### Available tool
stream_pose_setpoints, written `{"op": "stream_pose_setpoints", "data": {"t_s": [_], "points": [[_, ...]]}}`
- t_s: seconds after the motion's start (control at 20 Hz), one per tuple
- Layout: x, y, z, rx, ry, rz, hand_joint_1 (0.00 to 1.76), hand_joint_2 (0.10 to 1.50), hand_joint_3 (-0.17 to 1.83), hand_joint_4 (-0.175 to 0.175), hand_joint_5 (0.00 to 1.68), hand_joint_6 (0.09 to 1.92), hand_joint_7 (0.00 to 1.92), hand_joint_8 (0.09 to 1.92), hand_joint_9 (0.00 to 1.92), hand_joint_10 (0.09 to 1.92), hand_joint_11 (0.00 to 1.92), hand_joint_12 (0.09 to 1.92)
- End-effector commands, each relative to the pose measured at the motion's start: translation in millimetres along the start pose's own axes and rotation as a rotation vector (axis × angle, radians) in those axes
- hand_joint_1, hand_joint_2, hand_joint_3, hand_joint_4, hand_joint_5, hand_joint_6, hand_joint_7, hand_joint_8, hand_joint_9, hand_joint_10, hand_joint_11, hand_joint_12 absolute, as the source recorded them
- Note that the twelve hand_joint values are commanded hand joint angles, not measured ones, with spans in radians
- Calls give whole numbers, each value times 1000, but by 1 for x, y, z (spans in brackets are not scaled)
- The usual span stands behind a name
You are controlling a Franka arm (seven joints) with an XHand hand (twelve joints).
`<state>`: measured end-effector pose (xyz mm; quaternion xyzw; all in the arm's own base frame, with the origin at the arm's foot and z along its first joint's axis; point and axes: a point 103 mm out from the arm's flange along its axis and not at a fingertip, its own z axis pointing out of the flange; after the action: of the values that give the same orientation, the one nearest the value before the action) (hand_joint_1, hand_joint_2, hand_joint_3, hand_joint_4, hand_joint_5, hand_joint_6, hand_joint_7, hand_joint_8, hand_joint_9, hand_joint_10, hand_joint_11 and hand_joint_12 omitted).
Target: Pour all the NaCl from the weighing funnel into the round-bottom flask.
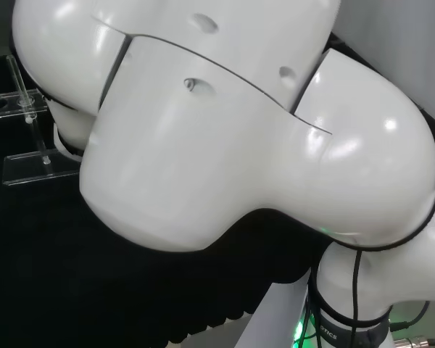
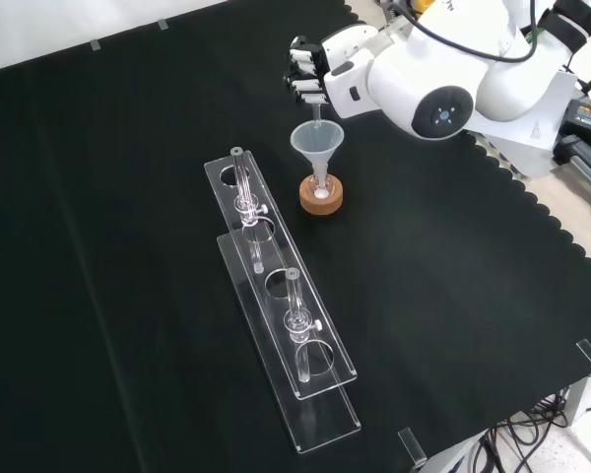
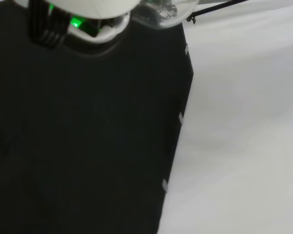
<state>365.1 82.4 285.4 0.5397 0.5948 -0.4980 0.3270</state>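
Hovering above a clear plastic funnel (image 2: 317,142) seated in a round-bottom flask on a cork ring stand (image 2: 320,194), the black and white hand (image 2: 307,71) has its fingers curled round a slim clear weighing funnel (image 2: 317,110) pointing down. Drifting sideways would likely spill salt onto the black-clothed counter (image 2: 128,246).

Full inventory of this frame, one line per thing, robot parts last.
Funnel: one, clear, standing in the neck of the flask, front view centre top.
Flask: one, clear, white powder inside, on the cork ring.
Cork ring: one, brown, under the flask.
Racks: two, clear plastic, staggered and overlapping, left of and below the flask.
Tubes: at least two, clear, upright in the racks.
Cloth: one, black, covering the bench.
Arm: white links, top right.
Robot hand: black and white, above the funnel, fingers curled.
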Motion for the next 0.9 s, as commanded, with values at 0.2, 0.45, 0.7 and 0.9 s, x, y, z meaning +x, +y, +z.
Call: {"op": "stream_pose_setpoints", "data": {"t_s": [0.2, 0.45, 0.7, 0.9], "points": [[-16, 1, 20, 0, 345, -2, 1134, 669, 588, 175, 1340, 521, 848, 616, 1309, 87, 1131, 816], [-30, 1, 34, 7, 541, 7, 1134, 669, 588, 175, 1340, 522, 847, 617, 1309, 87, 1131, 815], [-41, 1, 49, 5, 700, 10, 1134, 669, 588, 175, 1340, 523, 847, 617, 1309, 87, 1130, 815], [-46, 1, 60, 10, 834, 23, 1134, 669, 589, 175, 1339, 524, 847, 618, 1309, 87, 1131, 815]]}}
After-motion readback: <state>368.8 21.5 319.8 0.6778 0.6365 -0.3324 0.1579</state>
